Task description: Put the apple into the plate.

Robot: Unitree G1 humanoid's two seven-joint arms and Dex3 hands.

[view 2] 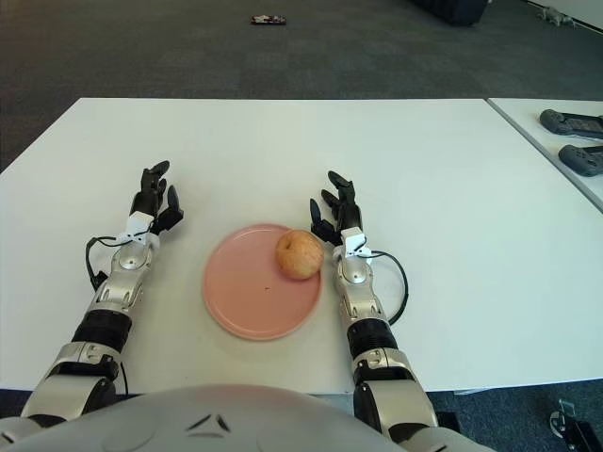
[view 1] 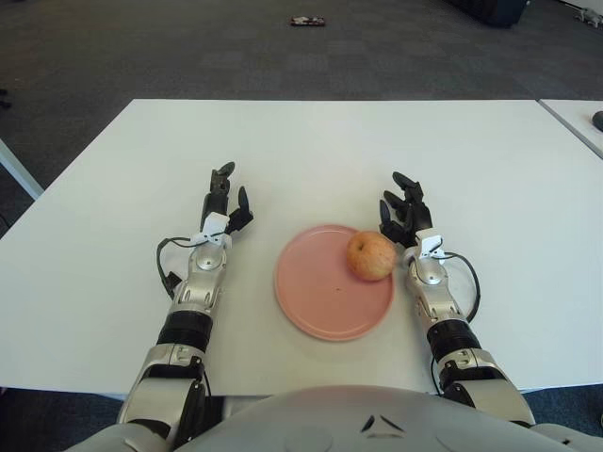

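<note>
The apple (view 1: pixel 371 256) is seen on the pink plate (view 1: pixel 320 301), seated on the plate's right side close to the rim — not centred. It is yellowish with red blush, upright as far as can be told, and nothing is gripping it.

The plate lies flat on the white bench (view 1: pixel 330 151), between the two forearms, near the bench's front edge.

Left robot hand (view 1: pixel 223 200): shown to the left of the plate, apart from it, with the forearm stretched forward over the bench. The fingers are extended and loosely spread, pointing away from the body; nothing is held. Whether the hand touches the bench surface cannot be told.

Right robot hand (view 1: pixel 403 215): shown just beside the plate's right rim, close behind and to the right of the apple. The fingers are extended and slightly fanned, relaxed, with nothing held; a narrow gap is visible between the fingers and the apple in the right eye view.

Other items noted — a second white table (view 2: pixel 565 141) at the far right, with two dark controller-like objects (view 2: pixel 573 122) on it; a small dark object (view 1: pixel 307 20) lying on the grey carpet beyond the bench.
</note>
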